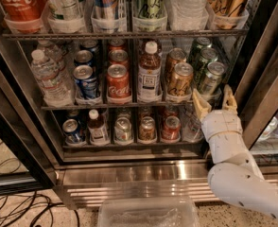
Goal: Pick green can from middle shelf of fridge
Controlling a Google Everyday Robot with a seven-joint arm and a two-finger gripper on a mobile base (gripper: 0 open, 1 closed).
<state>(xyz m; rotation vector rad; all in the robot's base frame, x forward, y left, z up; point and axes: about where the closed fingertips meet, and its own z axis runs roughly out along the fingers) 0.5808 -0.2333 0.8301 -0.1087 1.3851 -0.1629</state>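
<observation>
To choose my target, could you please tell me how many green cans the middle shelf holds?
3, far right: front green can, middle green can, back green can; more may hide behind. The open tool is just below them.

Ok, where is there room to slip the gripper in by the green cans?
Open gripper sits just before the front green can. Narrow bare gap: between green cans and fridge right wall. Headroom above their tops, under the upper rack. Crowded left: gold cans alongside.

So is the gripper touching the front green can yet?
Cannot tell: the camera view puts the open gripper below the front green can, depth unclear.
</observation>
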